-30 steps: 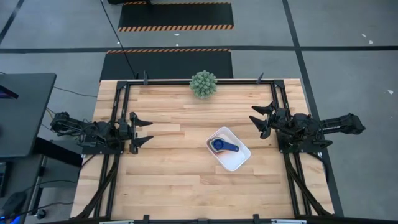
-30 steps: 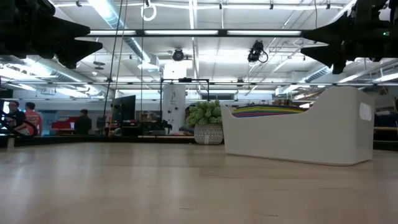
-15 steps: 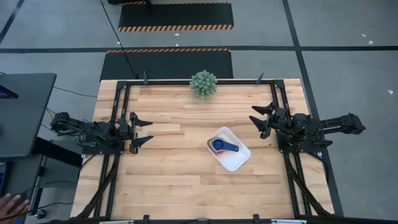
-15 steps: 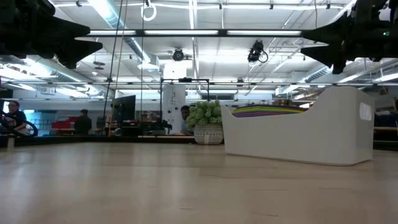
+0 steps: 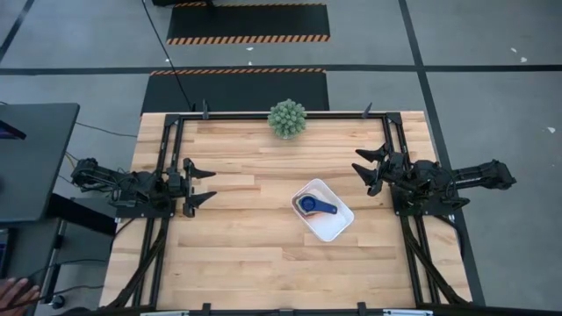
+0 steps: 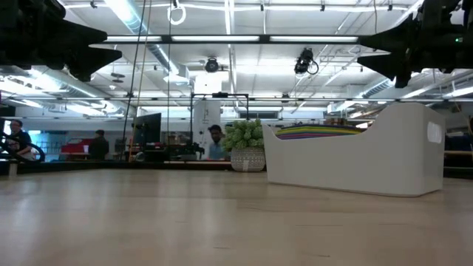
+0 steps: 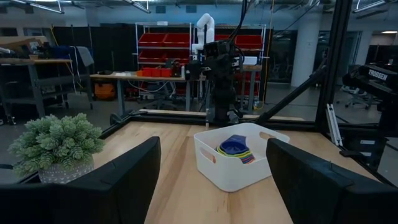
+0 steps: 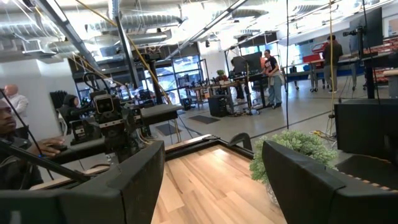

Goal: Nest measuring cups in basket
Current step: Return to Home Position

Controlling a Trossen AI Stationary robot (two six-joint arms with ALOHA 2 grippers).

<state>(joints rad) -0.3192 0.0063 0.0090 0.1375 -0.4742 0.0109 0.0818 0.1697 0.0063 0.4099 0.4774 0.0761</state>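
Left gripper (image 5: pixel 206 184) and right gripper (image 5: pixel 362 171) hang wide and empty at the bench's (image 5: pixel 246 246) side edges, clear of the work, we judge, because nesting looks finished. The measuring cups (image 5: pixel 310 205), dark blue topmost, sit stacked in the white basket (image 5: pixel 338 228) nearer the right edge. Low down, we see thin coloured bands above its smooth plastic wall. The left wrist shows rounded corners; the right wrist misses it.

Two matte black jointed arms (image 5: pixel 114 183), left gripper (image 5: pixel 212 184) and right gripper (image 5: pixel 362 169) with broad, angular black fingers (image 7: pixel 124 180)
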